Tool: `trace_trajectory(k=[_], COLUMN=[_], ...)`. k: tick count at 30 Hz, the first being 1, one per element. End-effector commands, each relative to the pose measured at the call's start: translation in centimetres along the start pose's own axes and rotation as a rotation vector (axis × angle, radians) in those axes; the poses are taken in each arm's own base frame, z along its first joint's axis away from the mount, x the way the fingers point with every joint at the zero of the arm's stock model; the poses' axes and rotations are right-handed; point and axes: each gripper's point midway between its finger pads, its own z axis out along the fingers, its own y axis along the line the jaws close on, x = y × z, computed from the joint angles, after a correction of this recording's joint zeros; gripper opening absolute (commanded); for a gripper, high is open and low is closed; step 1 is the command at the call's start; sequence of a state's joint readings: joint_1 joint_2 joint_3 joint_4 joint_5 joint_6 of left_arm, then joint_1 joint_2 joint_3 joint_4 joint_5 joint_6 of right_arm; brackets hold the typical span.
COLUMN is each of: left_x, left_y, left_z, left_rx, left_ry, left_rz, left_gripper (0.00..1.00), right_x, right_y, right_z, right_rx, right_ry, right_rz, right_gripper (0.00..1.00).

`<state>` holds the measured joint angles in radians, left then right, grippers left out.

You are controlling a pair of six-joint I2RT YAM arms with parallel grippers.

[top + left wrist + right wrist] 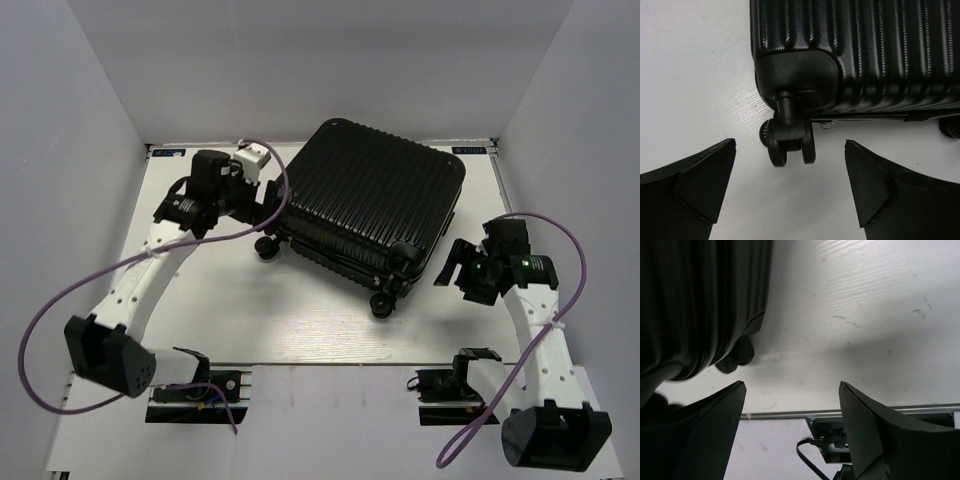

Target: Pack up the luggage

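The luggage (365, 205) lies flat and closed on the white table (300, 330), skewed a little, in the upper middle of the overhead view, with its wheeled end turned toward the lower left. It looks like a stiff, ribbed hard shell with a slight sheen, so I'd expect it to hold its shape under a push but offer a slick surface with little for fingers to bite on. It is the biggest thing here and probably has some weight to it. The body is far too broad for either set of jaws, so a hold would have to be on something narrow: the rim where the two halves meet, a corner edge, or the caster (790, 147) and its stem, though a caster may swivel and roll out of a pinch. The left gripper (790, 144) stands wide open just short of that corner wheel and is holding nothing. The right gripper (792, 385) is also spread apart and empty. It sits off the case's right side in the overhead view, with the dark shell filling the upper left of its own camera. Lifting one half would likely need the other arm to steady the case.
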<state>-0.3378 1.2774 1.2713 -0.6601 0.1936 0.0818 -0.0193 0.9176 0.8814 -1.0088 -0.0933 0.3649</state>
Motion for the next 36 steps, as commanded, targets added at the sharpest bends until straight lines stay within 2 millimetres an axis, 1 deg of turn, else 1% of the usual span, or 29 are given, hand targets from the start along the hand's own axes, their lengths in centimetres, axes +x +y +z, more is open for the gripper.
trace_trajectory(k=[1,3,4,6,7,8,9,10,11,13,14,15,16,17,19,21,22,23,25,26,27,28,29,30,31,32,34,35,36], left_x=[1.3,2.6,3.1,4.3,5.0,5.9,6.3,6.5,6.9,7.1,7.0,6.9,6.7,6.5,6.4,5.6,5.5,4.9,4.3,4.1,3.8,3.6,3.6,3.4,3.2,3.5,3.9,4.2,4.5], left_y=[-0.6,-0.1,-0.1,-0.3,-0.1,0.0,0.7,0.8,0.8,0.9,0.8,0.8,0.7,0.6,0.9,0.4,0.2,0.0,-0.5,-0.8,-1.0,-1.2,-1.4,-1.6,-1.4,-1.5,-1.5,-1.4,-1.6], left_z=[1.3,2.5,2.9,3.4,3.6,3.8,3.8,4.2,4.5,4.9,5.4,5.7,6.0,6.4,6.9,7.2,7.4,7.7,8.0,8.2,8.3,8.3,8.4,8.2,8.1,8.0,7.4,7.1,6.3], left_rx=[0.094,0.085,0.089,0.106,0.097,0.092,0.051,0.046,0.048,0.046,0.045,0.051,0.051,0.052,0.028,0.047,0.055,0.056,0.075,0.080,0.087,0.089,0.095,0.090,0.079,0.068,0.060,0.040,0.029], left_ry=[0.087,0.133,0.148,0.178,0.197,0.217,0.232,0.231,0.240,0.248,0.252,0.247,0.234,0.222,0.221,0.186,0.182,0.157,0.133,0.121,0.112,0.111,0.111,0.111,0.107,0.115,0.122,0.127,0.118], left_rz=[0.088,0.094,0.093,0.093,0.101,0.101,0.104,0.105,0.109,0.109,0.090,0.107,0.108,0.110,0.107,0.098,0.086,0.086,0.081,0.077,0.081,0.079,0.080,0.074,0.068,0.053,0.045,0.032,0.015], left_gripper=[1.00,1.00,1.00,1.00,1.00,1.00,1.00,1.00,1.00,1.00,1.00,1.00,1.00,1.00,1.00,1.00,1.00,0.97,0.89,0.76,0.68,0.58,0.44,0.14,0.02,0.00,0.00,0.00,0.00], right_x=[1.3,1.5,1.7,1.4,1.8,1.5,1.2,0.5,0.1,-1.6,-2.5,-3.1,-3.4,-3.9,-5.1,-6.0,-6.5,-6.9,-7.9,-8.4,-9.0,-9.3,-10.1,-10.8,-11.1,-12.1,-13.1,-14.7,-14.8], right_y=[1.5,2.3,2.6,3.2,4.3,4.6,5.1,5.6,5.6,6.1,6.2,6.5,6.7,7.0,7.7,8.2,8.5,8.4,8.5,8.6,8.9,9.0,9.5,10.0,10.1,11.0,11.5,12.5,12.9], right_z=[-1.4,-2.0,-2.0,-1.5,-1.5,-1.2,-1.1,-1.1,-0.7,-1.0,-0.7,-0.9,-0.1,-0.2,0.4,1.3,1.8,2.0,2.5,2.7,2.6,3.4,3.2,2.9,3.7,3.2,4.3,3.5,3.6], right_rx=[-0.111,-0.161,-0.182,-0.216,-0.259,-0.272,-0.290,-0.312,-0.305,-0.306,-0.287,-0.285,-0.285,-0.291,-0.305,-0.318,-0.317,-0.310,-0.286,-0.282,-0.288,-0.285,-0.298,-0.310,-0.308,-0.332,-0.343,-0.361,-0.369], right_ry=[0.002,-0.018,-0.013,-0.024,-0.004,-0.006,-0.014,-0.035,-0.040,-0.090,-0.077,-0.084,-0.047,-0.051,-0.082,-0.083,-0.083,-0.091,-0.091,-0.105,-0.116,-0.100,-0.117,-0.130,-0.118,-0.139,-0.144,-0.182,-0.173], right_rz=[-0.085,-0.089,-0.096,-0.083,-0.095,-0.097,-0.110,-0.126,-0.139,-0.179,-0.185,-0.189,-0.181,-0.177,-0.163,-0.151,-0.147,-0.150,-0.153,-0.159,-0.162,-0.162,-0.167,-0.172,-0.176,-0.190,-0.206,-0.218,-0.231], right_gripper=[0.81,0.80,0.80,0.78,0.78,0.78,0.78,0.78,0.78,0.78,0.78,0.78,0.78,0.77,0.75,0.74,0.72,0.72,0.71,0.69,0.68,0.68,0.67,0.67,0.67,0.67,0.67,0.67,0.67])
